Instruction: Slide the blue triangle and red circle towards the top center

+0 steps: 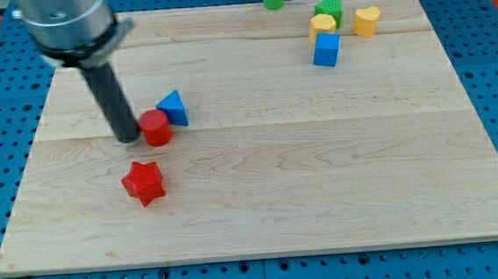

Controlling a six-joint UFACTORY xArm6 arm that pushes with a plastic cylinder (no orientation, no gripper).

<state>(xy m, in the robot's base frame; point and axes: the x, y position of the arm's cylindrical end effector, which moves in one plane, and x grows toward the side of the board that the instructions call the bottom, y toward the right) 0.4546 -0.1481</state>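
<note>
Your tip (129, 137) touches the red circle (156, 127) from the view's left, lining it against the blue triangle (174, 108); no claw shows.

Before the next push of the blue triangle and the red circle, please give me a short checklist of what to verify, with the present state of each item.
1. My tip is against the red circle, on its left side in the view: ok.
2. Red circle touches the blue triangle, so both can move together: ok.
3. Tip is placed for a push toward the top center: not ok; it is beside the pair, not below it.
4. Red star lies apart, below the pair: ok.
5. Path toward the top center holds no block: ok; the blue cube cluster is further right.
</note>
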